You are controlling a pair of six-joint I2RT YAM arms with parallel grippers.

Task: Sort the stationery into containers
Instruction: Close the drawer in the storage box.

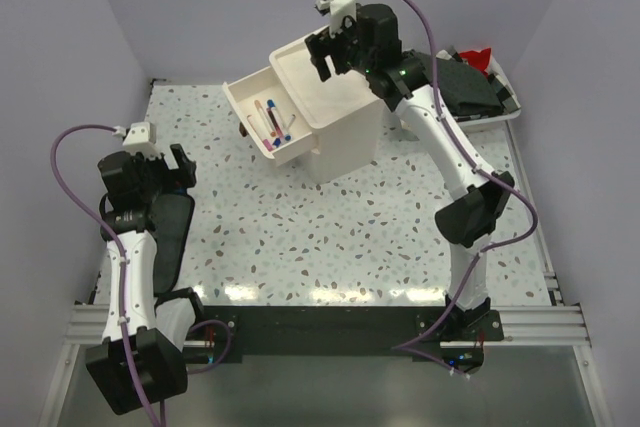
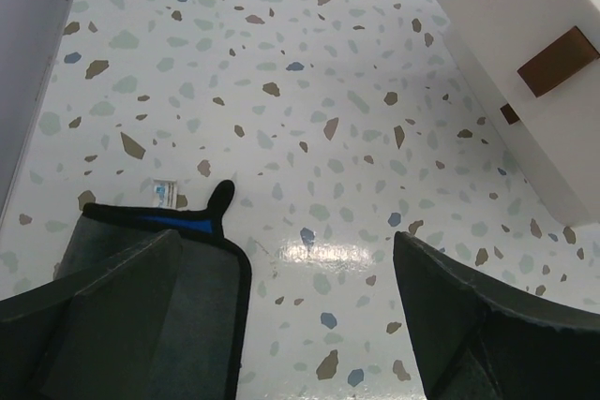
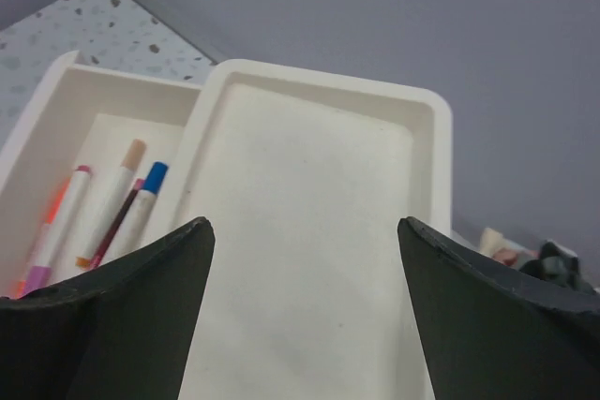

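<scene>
The cream-white cabinet [image 1: 345, 137] stands at the back centre. One drawer [image 1: 240, 102] is pulled out to the left and holds several pens [image 1: 272, 127]: pink, maroon, tan-capped and blue-capped white ones, also in the right wrist view [image 3: 103, 208]. My right gripper [image 1: 330, 55] is open and empty above the cabinet's empty tray-like top [image 3: 309, 185]; its own view shows the jaws wide apart [image 3: 302, 224]. My left gripper [image 1: 178, 165] is open and empty well above the table at the left [image 2: 289, 241]. Tape rolls and the green and tan pieces are out of view.
A dark pouch with blue trim [image 2: 187, 278] [image 1: 172, 232] lies under my left gripper's left finger and beside the left arm. A brown drawer handle [image 2: 558, 61] shows on the cabinet front. A white tray of dark cloths [image 1: 505, 117] sits at the back right.
</scene>
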